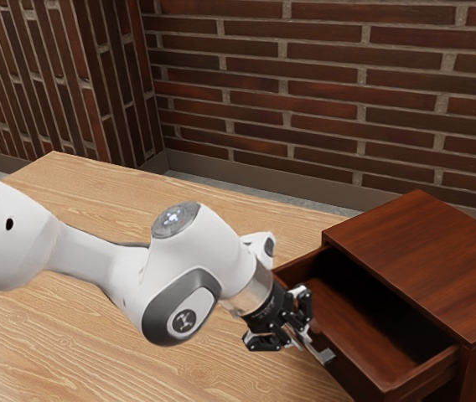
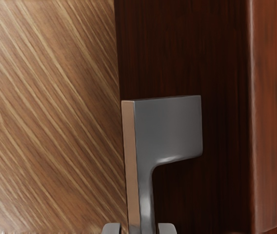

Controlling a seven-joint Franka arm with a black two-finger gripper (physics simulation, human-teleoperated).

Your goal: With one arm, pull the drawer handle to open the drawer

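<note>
A brick wall point(image 1: 322, 75) stands behind the cabinet point(image 1: 431, 251) and runs across the whole back of the scene. The light wooden bench point(image 1: 70, 352) carries the cabinet, which sits at the bench's end toward the exterior view's right. The white arm point(image 1: 179, 276) comes in from the exterior view's left and reaches low across the bench toward the cabinet's front.

The cabinet is dark reddish wood with a flat top. Its drawer point(image 1: 406, 373) stands pulled well out of the cabinet's front, so the dark inside of the drawer is open to view from above.

The black end effector point(image 1: 303, 335) is right at the drawer's front panel, on the side facing away from the cabinet. It is pinching the grey metal handle point(image 1: 323, 354), which sticks out from that panel.

In the wrist view the handle point(image 2: 165, 136) rises in front of the dark drawer front, with the bench grain beside it on the side away from the cabinet. Two pale fingertips point(image 2: 111, 227) sit against the handle's narrow stem, one on either side.
</note>
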